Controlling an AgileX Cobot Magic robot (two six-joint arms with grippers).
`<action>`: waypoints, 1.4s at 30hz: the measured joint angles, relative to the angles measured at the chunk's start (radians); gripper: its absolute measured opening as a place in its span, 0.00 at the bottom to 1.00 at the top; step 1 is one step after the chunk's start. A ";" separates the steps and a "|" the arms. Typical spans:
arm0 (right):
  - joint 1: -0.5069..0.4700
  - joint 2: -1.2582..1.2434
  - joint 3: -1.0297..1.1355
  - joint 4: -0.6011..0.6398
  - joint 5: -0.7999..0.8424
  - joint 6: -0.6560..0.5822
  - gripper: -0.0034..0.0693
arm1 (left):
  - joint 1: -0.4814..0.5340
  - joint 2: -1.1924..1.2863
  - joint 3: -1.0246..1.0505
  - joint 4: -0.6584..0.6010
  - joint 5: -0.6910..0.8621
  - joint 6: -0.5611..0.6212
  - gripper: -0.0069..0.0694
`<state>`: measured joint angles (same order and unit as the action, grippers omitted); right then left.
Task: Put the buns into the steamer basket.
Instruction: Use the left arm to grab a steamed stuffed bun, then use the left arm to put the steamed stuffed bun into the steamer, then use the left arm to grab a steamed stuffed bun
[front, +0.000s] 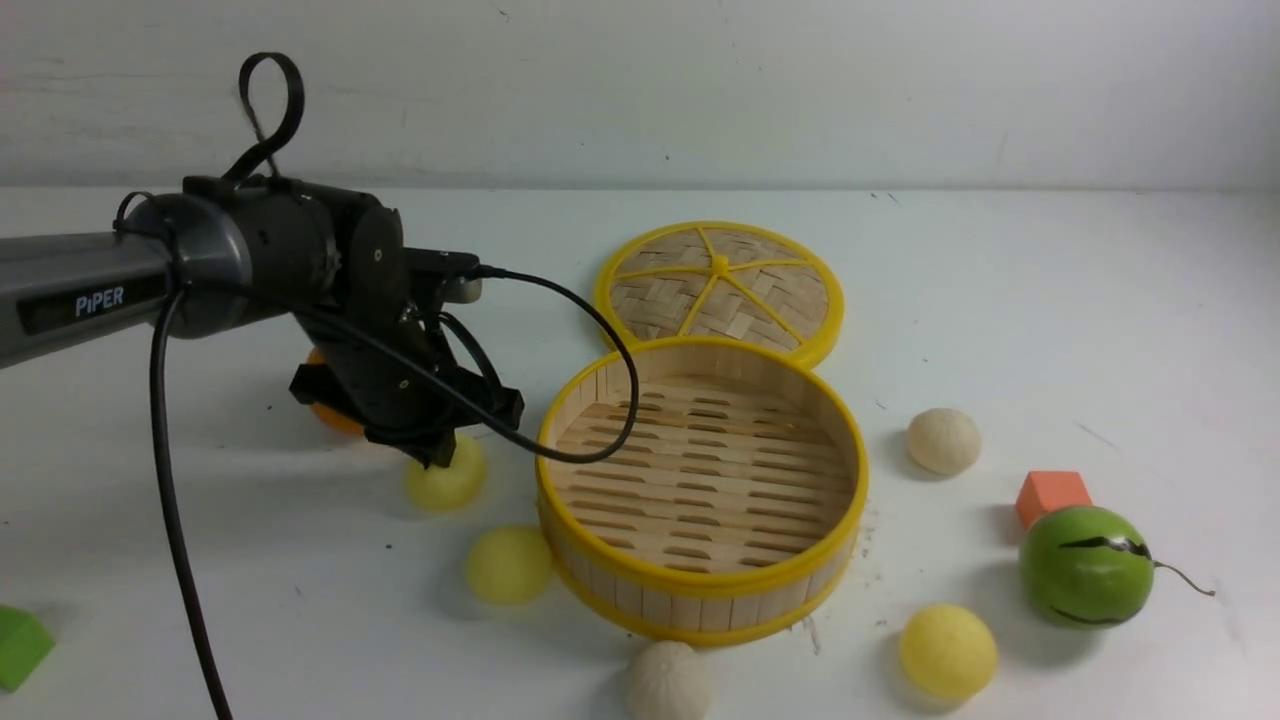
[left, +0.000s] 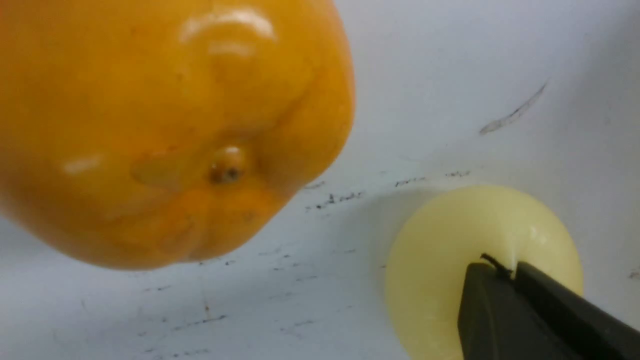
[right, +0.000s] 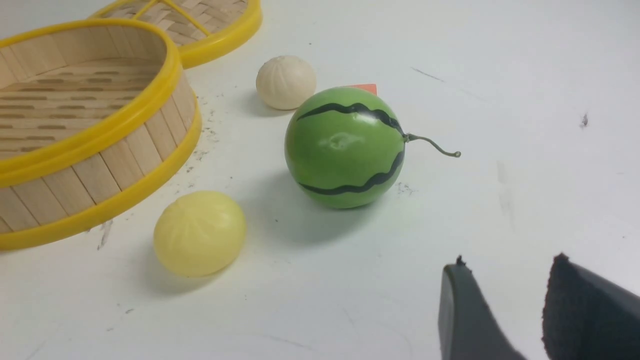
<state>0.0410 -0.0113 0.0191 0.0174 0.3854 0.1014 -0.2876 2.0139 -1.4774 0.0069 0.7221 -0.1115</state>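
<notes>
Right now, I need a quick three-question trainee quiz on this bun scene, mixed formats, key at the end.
1. True or false: the steamer basket already holds a bun.
2. Pick one: the left pincer is shut on A) the orange, B) a yellow bun, C) the striped melon.
3. Fill in: the woven lid lies flat on the basket's ____ side, near or far from the robot.

Key: 1 false, its slotted floor is bare. 2 B, the tips pinch the bun's top. 3 far.
</notes>
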 joint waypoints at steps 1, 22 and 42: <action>0.000 0.000 0.000 0.000 0.000 0.000 0.38 | 0.000 -0.003 -0.002 0.001 0.009 0.002 0.07; 0.000 0.000 0.000 0.000 0.000 0.000 0.38 | -0.233 0.083 -0.483 -0.055 0.309 0.085 0.07; 0.000 0.000 0.000 0.000 0.000 0.000 0.38 | -0.238 0.215 -0.632 -0.017 0.405 0.071 0.62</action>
<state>0.0410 -0.0113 0.0191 0.0174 0.3854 0.1014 -0.5256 2.2285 -2.1096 -0.0097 1.1268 -0.0409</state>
